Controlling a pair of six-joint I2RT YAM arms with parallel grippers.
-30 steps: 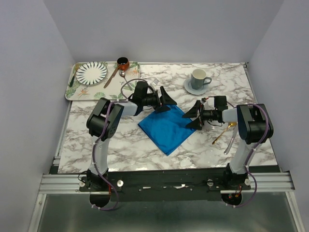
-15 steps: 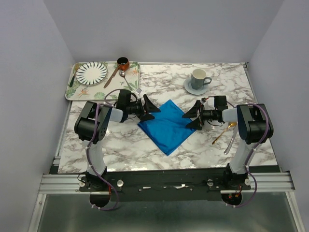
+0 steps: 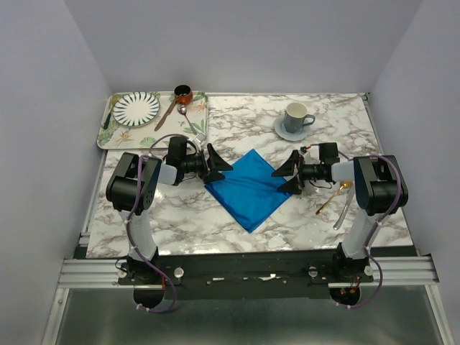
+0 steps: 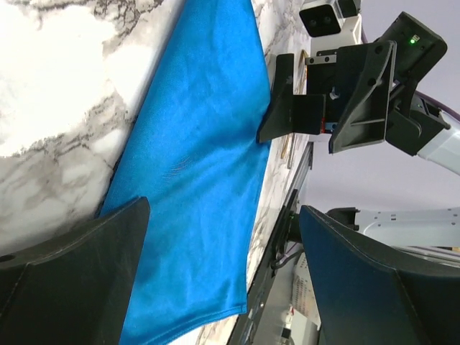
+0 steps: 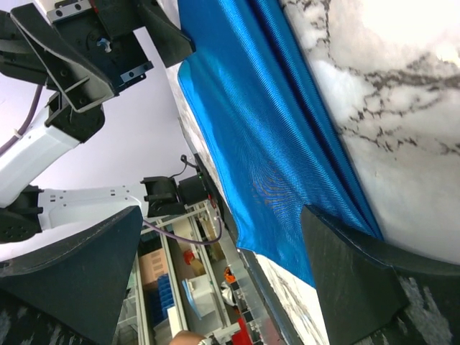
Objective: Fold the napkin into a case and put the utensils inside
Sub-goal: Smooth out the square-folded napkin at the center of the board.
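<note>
Blue napkin (image 3: pixel 248 188) flat on the marble-patterned table (image 3: pixel 180 215), set as a diamond with one corner to the far side and one to the near edge. Single layer or folded: not clear, though a darker doubled band shows along one edge in the right wrist view.

Partly hidden or unclear:
- Gold spoon (image 3: pixel 332 199) on the table to the right of the napkin, its bowl end tucked beside the right forearm.
- Silver utensil: beside the gold spoon, near the right forearm.
- Contact between fingertips and cloth: cannot tell.

Position relative to each claw:
- Left claw (image 3: pixel 220 163) at the napkin's left corner, pointing right, fingers spread wide, nothing between them.
- Right claw (image 3: pixel 287 173) at the napkin's right corner, pointing left, fingers likewise spread wide and holding nothing.
- Napkin between the two, which face each other across it.

Surroundings:
- Grey cup (image 3: pixel 295 116) on a saucer (image 3: pixel 282 132), far right, well apart from the napkin.
- Patterned tray (image 3: pixel 108 141) at far left, carrying a striped plate (image 3: pixel 136 108), a brown-handled spoon (image 3: pixel 168 113) and a small brown pot (image 3: pixel 183 93).
- Nothing lying on the napkin.
</note>
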